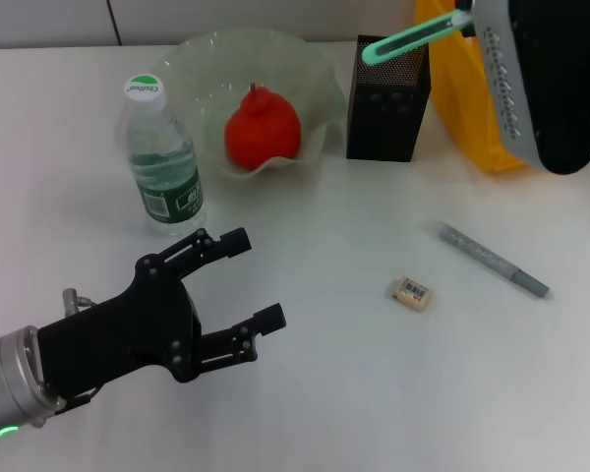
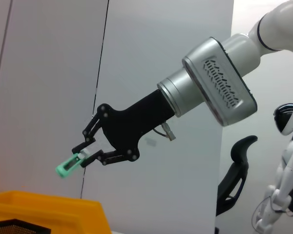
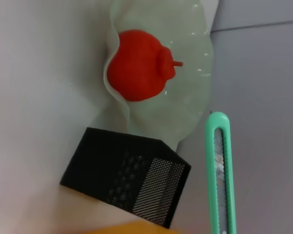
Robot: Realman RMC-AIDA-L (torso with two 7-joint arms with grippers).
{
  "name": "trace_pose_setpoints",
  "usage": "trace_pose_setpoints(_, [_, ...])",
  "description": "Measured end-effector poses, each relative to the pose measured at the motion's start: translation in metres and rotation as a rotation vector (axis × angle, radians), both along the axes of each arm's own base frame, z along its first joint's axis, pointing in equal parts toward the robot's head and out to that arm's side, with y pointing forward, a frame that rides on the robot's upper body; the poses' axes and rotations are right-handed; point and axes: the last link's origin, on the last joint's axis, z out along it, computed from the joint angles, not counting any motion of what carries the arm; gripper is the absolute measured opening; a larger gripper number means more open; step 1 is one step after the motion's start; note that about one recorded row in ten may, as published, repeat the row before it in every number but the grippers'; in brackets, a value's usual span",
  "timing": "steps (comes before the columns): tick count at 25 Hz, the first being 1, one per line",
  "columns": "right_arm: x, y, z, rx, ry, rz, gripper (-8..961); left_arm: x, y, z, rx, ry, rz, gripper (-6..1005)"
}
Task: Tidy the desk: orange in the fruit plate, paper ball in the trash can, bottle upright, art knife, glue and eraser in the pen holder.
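I have the right pincer up above the far right part of the desk, pinching the art knife by its one end; in the left wrist view I can see both fingers pressed onto the mint-green handle. The knife sticks out at a downward slant, its free end reaching over the open top of the pen holder without being inside it. The pen holder stands upright near the far edge, with the yellow trash can just beside it toward the right edge, partly hidden behind my right arm.

The orange sits in the fruit plate, which is next to the pen holder on its other side. The bottle stands upright, cap up, just beside the plate toward the left edge.

Still lying on the desk: the glue, flat and slanted, toward the right edge, and the eraser near it, closer to the middle, barcode label up; the two are apart.

My left pincer hovers over the near left part of the desk, fingers spread, holding nothing, well apart from the bottle.
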Motion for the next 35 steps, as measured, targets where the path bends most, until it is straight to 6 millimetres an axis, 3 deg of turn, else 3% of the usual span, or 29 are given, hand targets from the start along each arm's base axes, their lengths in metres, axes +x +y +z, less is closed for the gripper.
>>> trace_pose_setpoints(5, [0.0,0.003,0.002,-0.01,-0.08,0.088,172,0.0,0.001,0.0,0.02,0.01,-0.01,863])
trace_pose_setpoints(18, [0.025,0.036,0.0,0.074,-0.283,0.356,177,0.003,0.012,-0.003,0.128,0.009,0.01,863])
trace_pose_setpoints(35, [0.071,0.055,-0.037,0.131,-0.567,0.621,185,0.002,0.01,-0.007,0.177,0.0,0.03,863])
